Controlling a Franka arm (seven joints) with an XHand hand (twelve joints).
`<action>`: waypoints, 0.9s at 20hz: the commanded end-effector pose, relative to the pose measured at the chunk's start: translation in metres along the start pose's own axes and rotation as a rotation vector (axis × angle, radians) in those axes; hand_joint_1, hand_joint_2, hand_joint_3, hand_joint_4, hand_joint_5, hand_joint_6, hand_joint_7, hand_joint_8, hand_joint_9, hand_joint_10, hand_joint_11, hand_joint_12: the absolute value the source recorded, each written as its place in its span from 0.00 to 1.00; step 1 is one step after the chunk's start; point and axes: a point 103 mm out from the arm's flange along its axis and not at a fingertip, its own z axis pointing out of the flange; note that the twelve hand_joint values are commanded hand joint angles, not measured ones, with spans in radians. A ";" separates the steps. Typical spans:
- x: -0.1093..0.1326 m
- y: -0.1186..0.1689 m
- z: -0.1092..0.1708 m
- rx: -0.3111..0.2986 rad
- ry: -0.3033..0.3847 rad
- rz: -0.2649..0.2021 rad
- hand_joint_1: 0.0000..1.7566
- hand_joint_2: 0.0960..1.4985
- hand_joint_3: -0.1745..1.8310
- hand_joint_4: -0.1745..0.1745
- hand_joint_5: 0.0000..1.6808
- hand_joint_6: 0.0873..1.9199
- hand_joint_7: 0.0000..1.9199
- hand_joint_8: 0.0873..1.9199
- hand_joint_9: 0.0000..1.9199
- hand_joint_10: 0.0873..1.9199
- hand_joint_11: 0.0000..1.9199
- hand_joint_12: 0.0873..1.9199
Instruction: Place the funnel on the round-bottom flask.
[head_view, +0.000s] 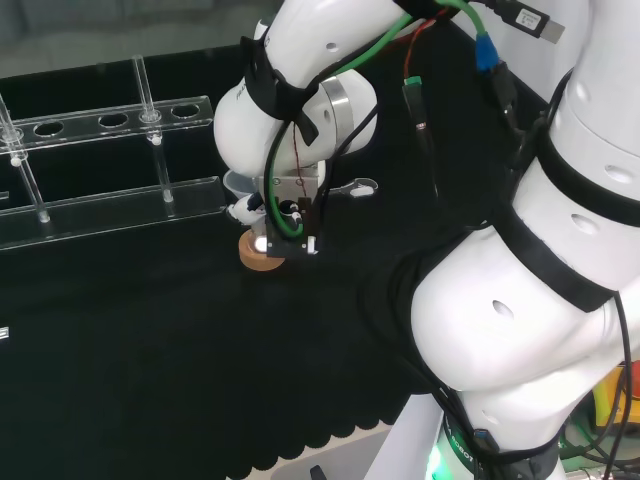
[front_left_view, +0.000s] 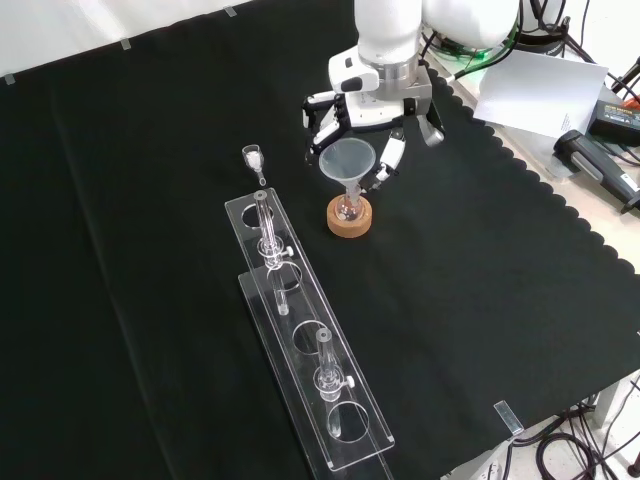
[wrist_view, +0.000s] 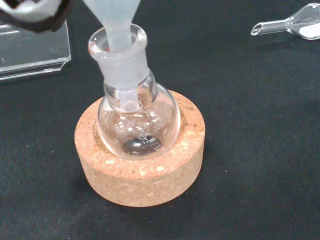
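The funnel (front_left_view: 350, 163) stands upright with its stem already down inside the neck of the flask (wrist_view: 136, 115) on the cork ring (wrist_view: 141, 165) — directly beneath the hand (front_left_view: 368, 112), whose fingers curl around the funnel's rim — so letting go looks like the remaining move.

Clear rack (front_left_view: 300, 340) holding glass tubes — on black cloth (front_left_view: 140, 300), small glass weighing funnel nearby
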 end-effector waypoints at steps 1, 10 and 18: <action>-0.002 0.000 -0.001 0.005 -0.009 -0.004 0.36 0.36 0.31 0.54 0.35 0.15 0.51 0.17 0.44 0.12 0.00 0.66; -0.002 0.000 -0.001 0.034 -0.017 -0.030 0.30 0.37 0.25 0.54 0.32 0.02 0.41 0.12 0.36 0.16 0.00 0.63; -0.001 0.002 -0.002 0.045 -0.026 -0.047 0.26 0.38 0.18 0.52 0.24 0.00 0.31 0.14 0.25 0.26 0.00 0.59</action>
